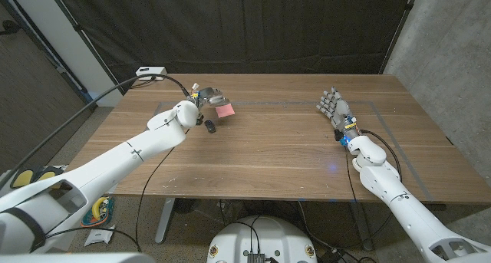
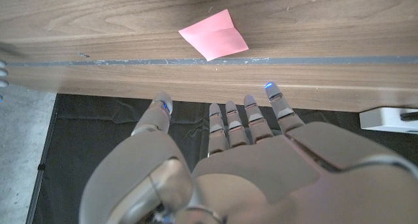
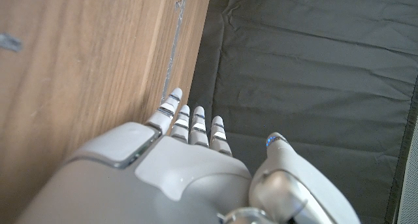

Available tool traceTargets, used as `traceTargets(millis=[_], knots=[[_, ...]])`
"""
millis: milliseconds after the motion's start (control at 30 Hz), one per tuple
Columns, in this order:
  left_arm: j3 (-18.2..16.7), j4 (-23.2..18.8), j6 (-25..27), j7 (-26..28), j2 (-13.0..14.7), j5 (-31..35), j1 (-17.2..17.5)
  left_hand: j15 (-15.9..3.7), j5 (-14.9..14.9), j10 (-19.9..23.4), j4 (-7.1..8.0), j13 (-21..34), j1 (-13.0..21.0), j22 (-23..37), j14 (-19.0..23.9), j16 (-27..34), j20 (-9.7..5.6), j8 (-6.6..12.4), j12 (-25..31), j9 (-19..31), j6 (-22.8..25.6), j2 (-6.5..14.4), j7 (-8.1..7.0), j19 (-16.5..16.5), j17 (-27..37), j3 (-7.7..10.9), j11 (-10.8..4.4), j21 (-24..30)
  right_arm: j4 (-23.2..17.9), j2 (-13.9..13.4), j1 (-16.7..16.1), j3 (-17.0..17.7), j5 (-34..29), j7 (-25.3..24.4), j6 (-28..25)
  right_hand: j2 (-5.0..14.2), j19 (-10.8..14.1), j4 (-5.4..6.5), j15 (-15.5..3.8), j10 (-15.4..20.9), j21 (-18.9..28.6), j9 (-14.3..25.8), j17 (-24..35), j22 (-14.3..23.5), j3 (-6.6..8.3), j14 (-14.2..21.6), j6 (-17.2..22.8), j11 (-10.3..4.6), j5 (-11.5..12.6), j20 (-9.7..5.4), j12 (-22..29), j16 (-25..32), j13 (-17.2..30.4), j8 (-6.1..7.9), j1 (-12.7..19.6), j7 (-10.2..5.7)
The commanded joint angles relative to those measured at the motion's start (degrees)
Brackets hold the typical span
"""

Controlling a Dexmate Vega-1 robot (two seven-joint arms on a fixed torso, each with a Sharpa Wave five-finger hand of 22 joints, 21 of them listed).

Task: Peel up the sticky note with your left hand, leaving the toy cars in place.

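On the wooden table [image 1: 268, 152], everything is placed from the pink sticky note [image 1: 225, 111].

Sticky note: it lies on the table toward the far left part, with a fold line across it [image 2: 213, 34]. One side looks a bit raised in the head view, but I cannot tell for sure. It is not in any hand.

Left hand [image 1: 204, 97]: it is just beside the note, on the robot's left of it and a little farther back. Its fingers [image 2: 225, 123] are spread apart and straight, and they hold nothing. I think it waits there so the fingertips can come down on an edge of the note.

Toy car [image 1: 209, 126]: a small dark thing sits on the table just beside the note, on the side nearer the robot. It is too small to see well, but it is likely one of the toy cars. The hand comes from the other side, maybe so it will not bump the car.

Right hand [image 1: 335, 108]: it is well apart from the note, far over on the robot's right. Its fingers [image 3: 196, 126] are straight and close together, holding nothing. It looks parked there to keep out of the way.

Next move: the left hand probably needs to pinch a loose edge and lift slowly.
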Motion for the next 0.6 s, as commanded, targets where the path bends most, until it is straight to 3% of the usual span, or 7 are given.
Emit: traceTargets(millis=[33, 267, 600], knots=[[6.6, 1.5, 6.7, -4.8, -1.6, 9.3, -5.6, -0.79, 0.4, 1.6, -0.1, 0.1, 1.8, 0.2, 1.7, 0.5, 0.05, 0.41, 0.6, 0.2, 1.8, -0.4, -0.18, 1.0, 0.2, -0.52, -0.41, -0.1, 1.7, 0.3, 0.5, 0.2, 0.1, 0.8, 0.7, -0.26, 0.1, -0.01, 0.15, 0.6, 0.0, 0.3, 0.2, 0.3, 0.51, 0.1, 0.7, 0.15, -0.2, 0.59, 0.5, 0.4, 0.1, 0.57, 0.5, -0.06], [9.5, 3.0, 8.3, -9.1, -2.3, 12.6, -8.4, -1.74, 0.8, 3.9, -0.33, 0.2, 4.8, 0.2, 3.4, 0.7, -0.54, 0.67, 0.9, 0.2, 4.3, -2.1, -0.5, 2.5, 0.3, -1.29, -1.6, -0.2, 2.7, 0.5, 0.9, 0.3, 0.2, 1.2, 1.0, -0.28, 0.1, -0.01, 0.18, 0.6, 0.0, 0.3, 0.2, 0.3, 0.55, 0.2, 0.8, 0.16, -0.4, 0.61, 0.5, 0.3, 0.1, 0.55, 0.5, -0.07], [13.8, 5.5, 9.9, -16.0, -3.3, 17.5, -12.7, -2.85, 1.4, 5.3, -0.36, 0.3, 9.2, 0.2, 4.8, 0.8, -1.14, 1.11, 0.8, 0.3, 7.3, -2.9, -0.99, 3.8, 0.4, -1.52, -2.44, -0.4, 3.9, 0.9, 1.3, 0.5, 0.1, 1.4, 1.4, -0.29, 0.1, 0.02, 0.18, 0.6, 0.0, 0.3, 0.2, 0.3, 0.61, 0.2, 1.3, 0.16, -0.5, 0.59, 0.4, 0.3, 0.1, 0.6, 0.5, -0.07]])
